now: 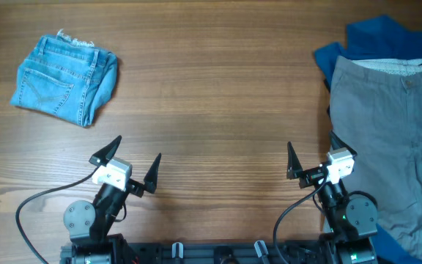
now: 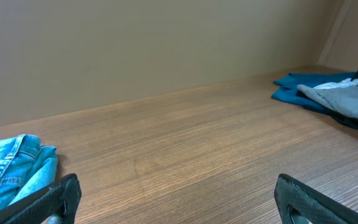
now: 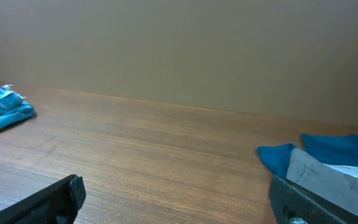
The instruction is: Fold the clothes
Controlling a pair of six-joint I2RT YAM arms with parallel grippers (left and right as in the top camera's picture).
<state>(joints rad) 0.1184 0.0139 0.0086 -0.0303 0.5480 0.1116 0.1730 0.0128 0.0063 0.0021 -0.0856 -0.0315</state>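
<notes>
Lying just right of the wide-spread right gripper: grey shorts.

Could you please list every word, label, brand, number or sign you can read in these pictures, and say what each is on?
None: no view shows any readable text.
The folded light-blue denim shorts: stitching and a back pocket, no legible label.
The large grey cotton shorts: pale waistband lining, no print visible.
The blue garment and the brown wooden table: no markings visible.
</notes>
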